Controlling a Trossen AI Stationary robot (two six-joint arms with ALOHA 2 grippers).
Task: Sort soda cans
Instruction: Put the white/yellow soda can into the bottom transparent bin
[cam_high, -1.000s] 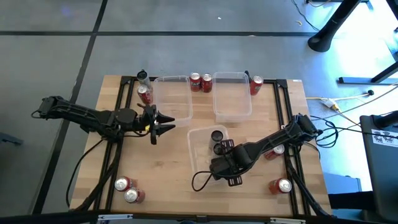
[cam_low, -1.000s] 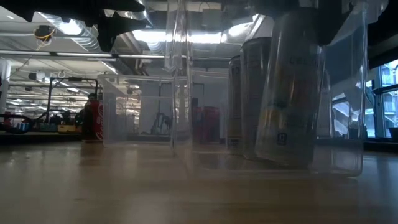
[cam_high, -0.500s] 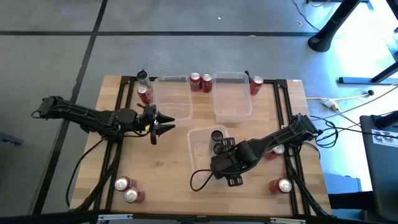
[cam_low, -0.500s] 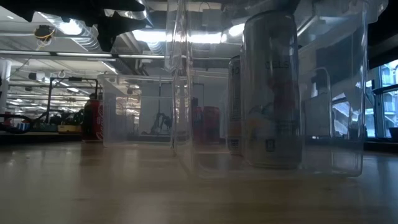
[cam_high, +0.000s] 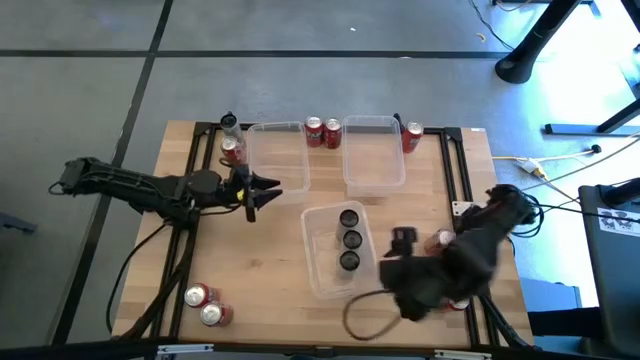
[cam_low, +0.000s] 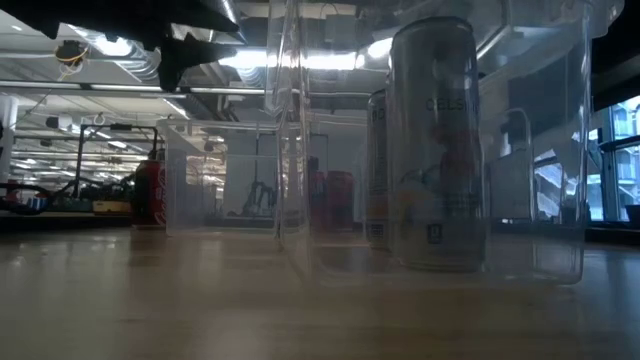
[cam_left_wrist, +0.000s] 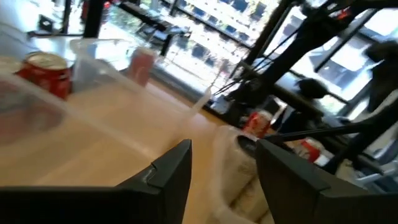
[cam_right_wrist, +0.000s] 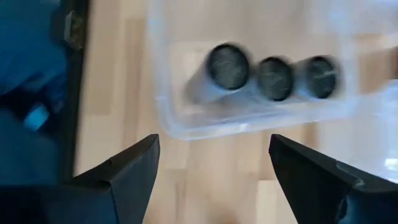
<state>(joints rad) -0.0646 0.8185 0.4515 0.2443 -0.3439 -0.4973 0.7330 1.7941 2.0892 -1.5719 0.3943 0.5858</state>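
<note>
Three dark cans (cam_high: 350, 239) stand upright in a row inside the near clear bin (cam_high: 318, 262); the nearest one shows large in the low view (cam_low: 435, 150). Red cans stand on their bases on the table: one (cam_high: 232, 151) left of the far-left bin, two (cam_high: 323, 132) between the far bins, one (cam_high: 411, 138) at the far right, two (cam_high: 205, 304) near left, and two (cam_high: 443, 240) at the right. My right gripper (cam_high: 403, 240) (cam_right_wrist: 212, 142) is open, raised to the right of the near bin. My left gripper (cam_high: 266, 196) (cam_left_wrist: 224, 146) is open above the table beside the far-left bin.
Two more clear bins stand at the far side, the left one (cam_high: 277, 160) and the right one (cam_high: 373, 150). A dark-topped silver can (cam_high: 229, 123) is at the far-left corner. Black frame rails (cam_high: 452, 170) run along both table sides. Bare wood lies between the left arm and the near-left cans.
The third dark can, tilted in the near bin a second ago, now stands upright by itself. My right gripper has let it go and swung up and away toward the table's right and near edges. My left gripper has shifted slightly toward the far edge.
</note>
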